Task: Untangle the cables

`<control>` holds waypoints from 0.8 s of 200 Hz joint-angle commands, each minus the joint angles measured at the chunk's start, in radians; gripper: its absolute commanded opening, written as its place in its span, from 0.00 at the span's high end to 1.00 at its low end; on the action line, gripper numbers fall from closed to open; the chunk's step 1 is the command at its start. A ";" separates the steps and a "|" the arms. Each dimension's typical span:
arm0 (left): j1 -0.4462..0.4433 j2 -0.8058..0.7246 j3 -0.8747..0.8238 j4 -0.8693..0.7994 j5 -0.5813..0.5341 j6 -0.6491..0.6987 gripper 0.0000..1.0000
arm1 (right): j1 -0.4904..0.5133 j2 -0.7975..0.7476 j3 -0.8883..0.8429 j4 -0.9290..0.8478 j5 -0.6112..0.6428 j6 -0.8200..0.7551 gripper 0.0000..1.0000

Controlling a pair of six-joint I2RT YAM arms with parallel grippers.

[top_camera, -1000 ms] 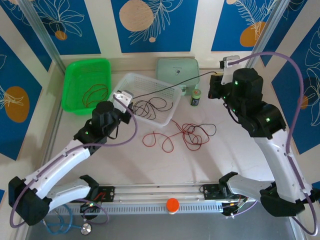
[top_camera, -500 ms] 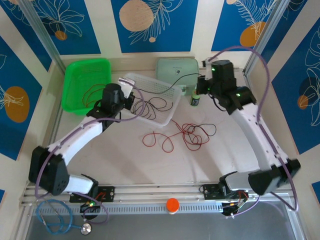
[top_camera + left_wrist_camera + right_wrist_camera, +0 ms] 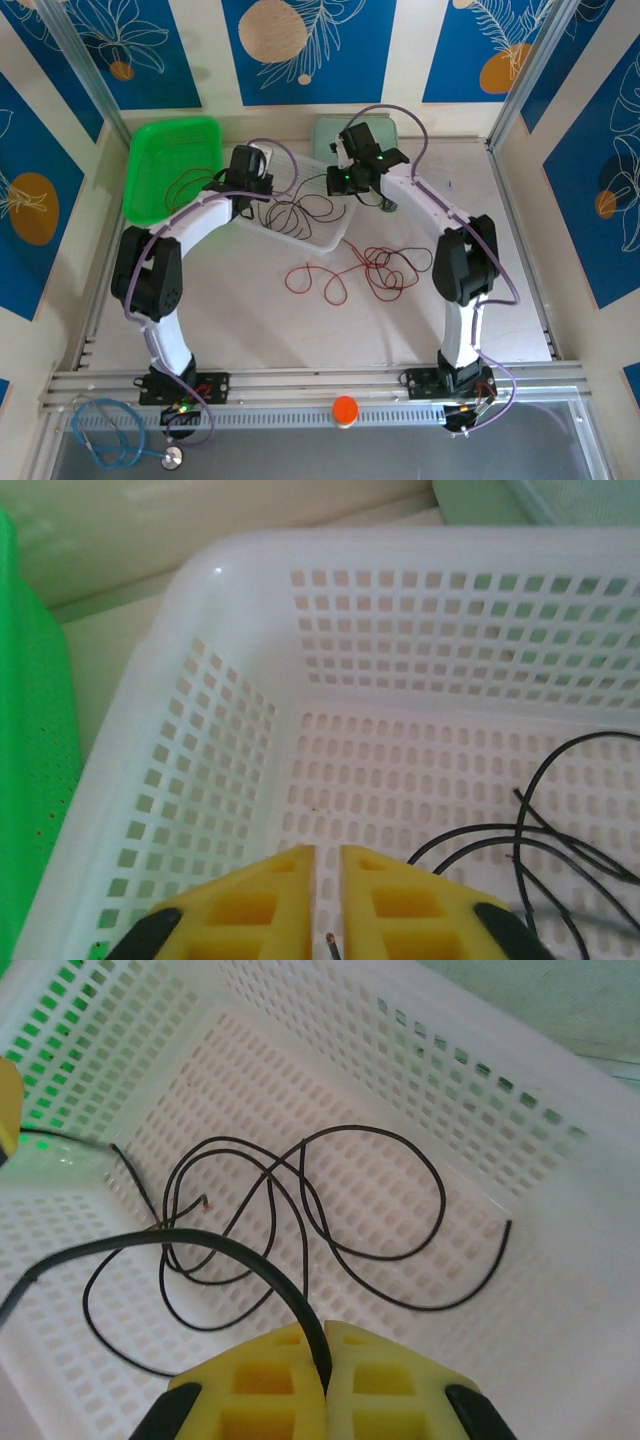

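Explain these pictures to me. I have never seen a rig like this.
Two robot arms are bolted to a table. One picture looks down from above; the other two come from wrist cameras, where the yellow blocks are the fingers. Both arms reach into a white basket. The right end effector is shut on a black cable. The left end effector is nearly shut; what it pinches is unclear. A red and black tangle lies on the table, and a green basket holds red loops.

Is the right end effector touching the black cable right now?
Touching. The right wrist view shows the black cable running into the right end effector, pinched between its closed yellow fingers.
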 commanded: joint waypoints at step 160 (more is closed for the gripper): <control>0.001 0.004 0.264 -0.846 -0.171 0.121 0.19 | -0.039 0.189 0.256 -0.142 0.139 0.183 1.00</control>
